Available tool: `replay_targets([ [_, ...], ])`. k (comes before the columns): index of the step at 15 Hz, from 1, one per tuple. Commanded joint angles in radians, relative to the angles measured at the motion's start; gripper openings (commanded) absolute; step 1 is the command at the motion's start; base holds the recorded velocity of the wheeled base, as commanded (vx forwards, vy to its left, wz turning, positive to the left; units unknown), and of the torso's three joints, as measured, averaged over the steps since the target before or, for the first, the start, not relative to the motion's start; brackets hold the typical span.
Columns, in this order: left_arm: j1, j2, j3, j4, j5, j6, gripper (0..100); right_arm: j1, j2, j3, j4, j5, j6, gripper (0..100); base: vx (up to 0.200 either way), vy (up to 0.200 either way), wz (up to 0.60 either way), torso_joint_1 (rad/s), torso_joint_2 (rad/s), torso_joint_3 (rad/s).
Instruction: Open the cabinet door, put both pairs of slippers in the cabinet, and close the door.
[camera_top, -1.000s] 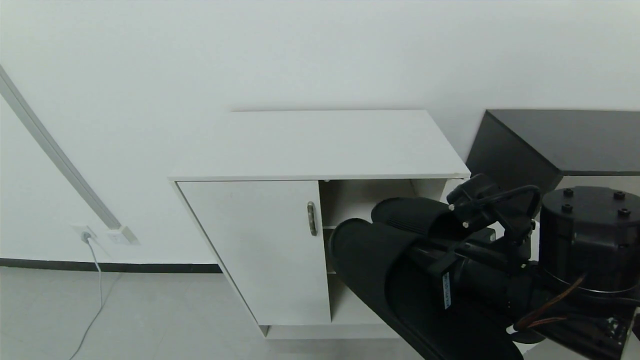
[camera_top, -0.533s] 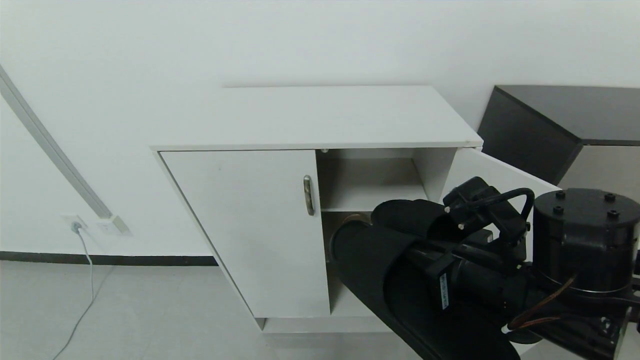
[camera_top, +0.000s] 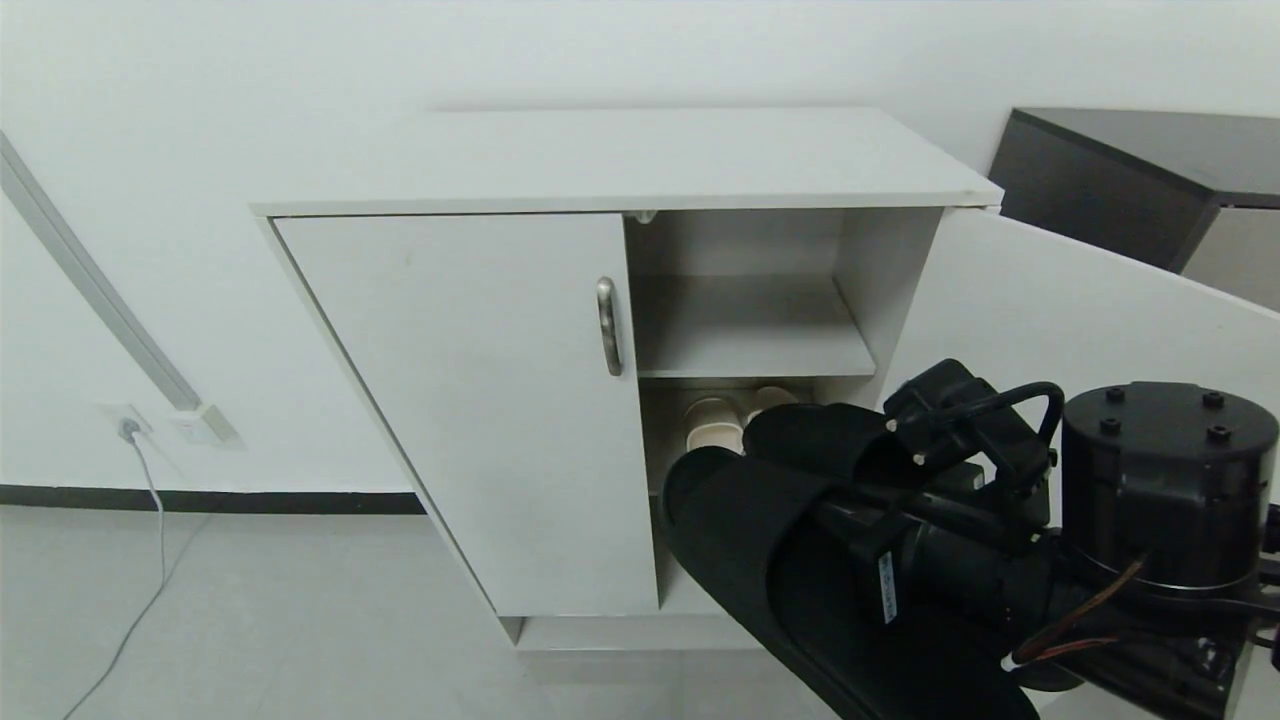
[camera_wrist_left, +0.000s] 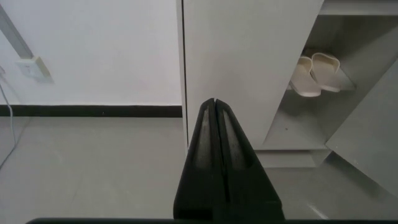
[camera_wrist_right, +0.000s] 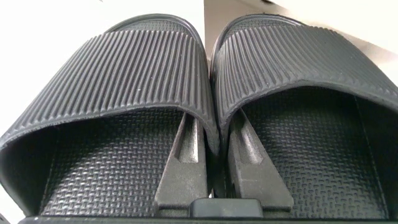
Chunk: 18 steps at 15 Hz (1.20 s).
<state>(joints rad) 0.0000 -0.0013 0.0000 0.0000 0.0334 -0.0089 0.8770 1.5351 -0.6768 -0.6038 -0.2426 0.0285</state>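
Before the open right side of the cabinet (camera_top: 620, 160), the right gripper (camera_wrist_right: 214, 121) is held level, jaws pinching the black slippers (camera_top: 760, 520) together. Beige slippers (camera_top: 715, 430) lie shelved inside; the left gripper (camera_wrist_left: 215, 106), jaws pressed together, faces the closed left door (camera_top: 450, 400).

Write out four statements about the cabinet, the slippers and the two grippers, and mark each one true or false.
1. The right door of the white wooden cabinet stands open. True.
2. The pair of black ribbed rubber slippers lies on a shelf inside the cabinet. False: the right gripper holds the pair in front of the cabinet, with one of its fingers in each slipper.
3. A pair of beige slippers sits on a shelf inside the cabinet. True.
4. The left gripper has its fingers spread around a slipper. False: its fingers are shut together and hold nothing.
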Motion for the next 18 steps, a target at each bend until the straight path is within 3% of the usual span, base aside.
replay_targets([
  [1,0.0,0.001,0.0,0.0,0.0,0.0,0,0.0,0.005,0.0,-0.001,0.0,0.002,0,0.0,0.0,0.0,-0.11,0.46,0.339],
  [9,0.0,0.001,0.0,0.0,0.0,0.001,0,0.0,0.008,0.0,-0.001,0.0,0.002,0,0.0,0.0,0.0,-0.06,0.43,0.367],
  [16,0.0,0.001,0.0,0.0,0.0,0.001,0,0.007,0.008,0.002,-0.001,-0.004,-0.025,0,0.0,0.0,0.0,0.0,0.04,0.041],
  [17,0.0,0.001,0.0,0.0,0.0,0.0,0,0.019,0.03,-0.013,0.003,-0.064,-0.053,0,0.0,0.0,0.0,0.0,0.0,0.0],
  [18,0.0,0.001,0.0,0.0,0.0,0.001,0,0.056,0.077,-0.07,0.003,-0.219,-0.042,0,0.0,0.0,0.0,0.0,0.0,0.0],
])
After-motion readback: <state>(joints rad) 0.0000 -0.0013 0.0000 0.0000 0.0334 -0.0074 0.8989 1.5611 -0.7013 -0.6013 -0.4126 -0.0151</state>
